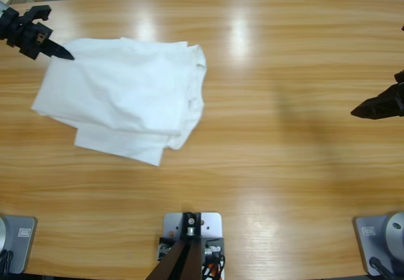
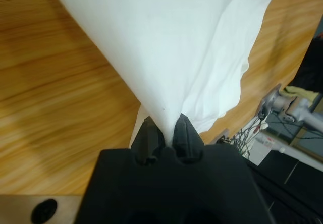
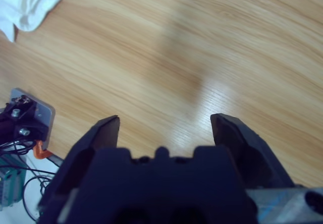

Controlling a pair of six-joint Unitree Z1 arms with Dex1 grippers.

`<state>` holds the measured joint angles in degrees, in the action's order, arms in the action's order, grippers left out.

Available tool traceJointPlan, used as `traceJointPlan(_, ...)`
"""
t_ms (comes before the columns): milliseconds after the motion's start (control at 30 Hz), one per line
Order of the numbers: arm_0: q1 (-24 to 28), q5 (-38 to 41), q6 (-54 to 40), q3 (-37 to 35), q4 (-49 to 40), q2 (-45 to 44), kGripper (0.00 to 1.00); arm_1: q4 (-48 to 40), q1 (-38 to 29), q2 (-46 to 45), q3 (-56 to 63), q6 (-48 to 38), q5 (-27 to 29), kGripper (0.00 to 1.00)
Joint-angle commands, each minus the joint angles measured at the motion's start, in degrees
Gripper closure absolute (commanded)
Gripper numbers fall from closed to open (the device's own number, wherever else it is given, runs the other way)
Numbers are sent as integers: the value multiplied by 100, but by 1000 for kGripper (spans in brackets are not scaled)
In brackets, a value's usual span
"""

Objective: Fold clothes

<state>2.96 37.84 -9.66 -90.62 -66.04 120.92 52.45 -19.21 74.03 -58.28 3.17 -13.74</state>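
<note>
T-shirt [image 1: 123, 97], white, soft cotton, lies loosely folded and rumpled on the table's left half, layers overlapping, lower edge stepped. Left gripper [image 1: 63, 54] pinches its upper-left corner, jaws clamped on cloth. Right gripper [image 1: 369, 110] hovers at the right edge, jaws spread, holding nothing. Wide bare glossy wooden table [image 1: 284, 103] lies between them.
</note>
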Motion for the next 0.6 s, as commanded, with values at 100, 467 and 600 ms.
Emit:
traceJointPlan(100, 627, -29, -67, -576, -510, -283, 1000, -33, 31, -55, 194, 61, -120, 262)
traceJointPlan(467, -1022, -425, 300, -1387, -770, 100, 1000, -50, 31, -91, 203, 61, -162, 262)
traceJointPlan(600, -1595, -513, 479, -1629, -793, 349, 1000, -59, 30, -99, 212, 61, -164, 262)
